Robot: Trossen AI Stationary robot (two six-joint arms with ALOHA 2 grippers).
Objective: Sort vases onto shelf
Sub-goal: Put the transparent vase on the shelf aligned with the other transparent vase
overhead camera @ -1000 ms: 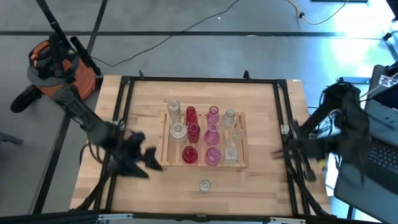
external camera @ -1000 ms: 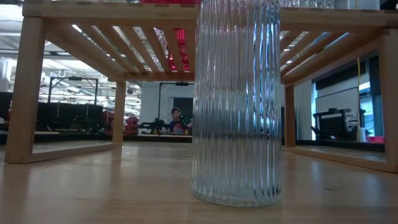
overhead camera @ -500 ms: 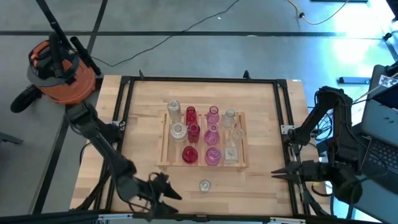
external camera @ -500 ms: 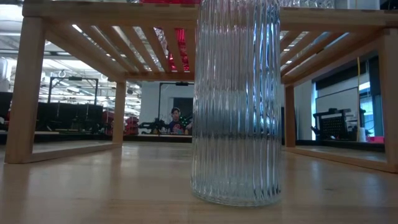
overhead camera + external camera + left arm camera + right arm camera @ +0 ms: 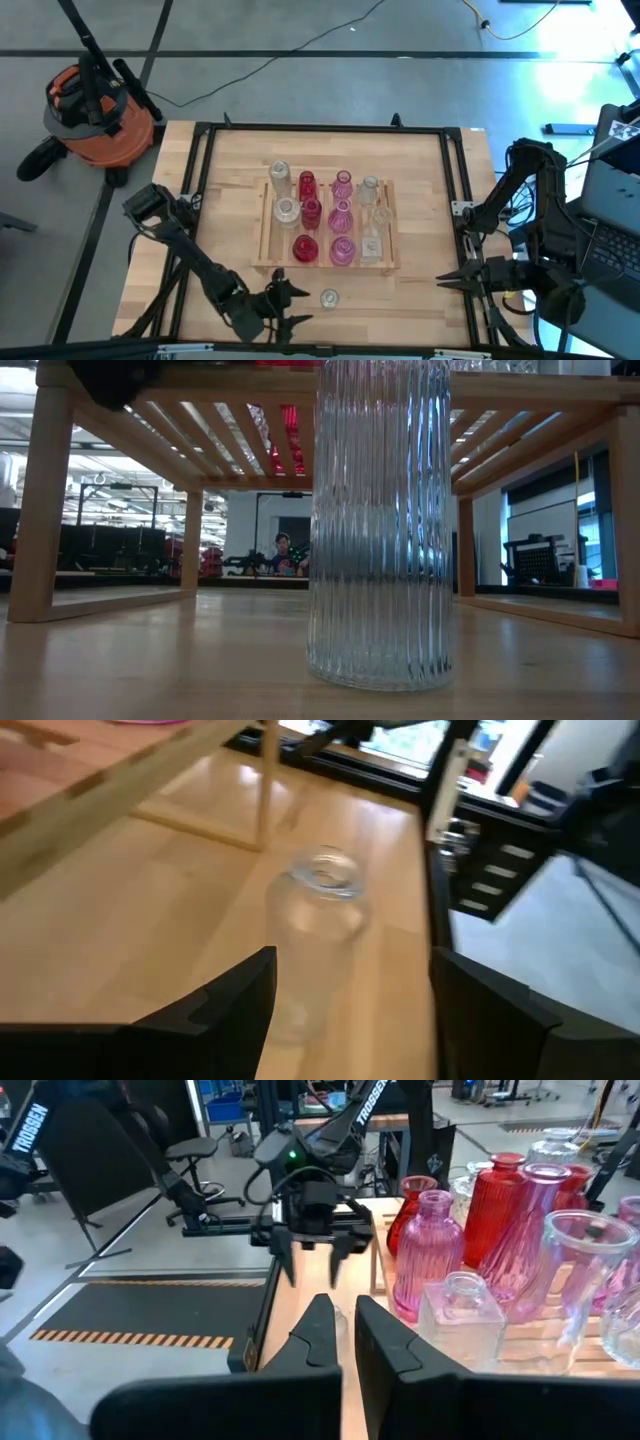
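Note:
A clear ribbed vase [image 5: 328, 297] stands alone on its base on the tabletop, just near of the shelf [image 5: 266, 232]; it fills the middle of the low view [image 5: 380, 530]. Several clear, red and pink vases [image 5: 341, 218] stand on the shelf's slats. My left gripper [image 5: 300, 303] is low over the table, just left of the lone vase, and open. In the left wrist view the vase [image 5: 315, 920] stands ahead between the two fingers, with a gap only on its right. My right gripper [image 5: 445, 278] hangs shut off the shelf's right near corner, holding nothing.
A black metal frame [image 5: 452, 180] runs around the tabletop. An orange vacuum cleaner [image 5: 100, 110] stands on the floor at the far left. The shelf's wooden legs [image 5: 40, 510] rise beside the lone vase. Bare tabletop [image 5: 400, 305] lies to the vase's right.
My left gripper has swung from the shelf's left side toward the table's near edge and down, rolling as it went. It then went right toward the lone clear vase. My right gripper has moved toward the near edge and sunk a little, staying shut. No vase has moved.

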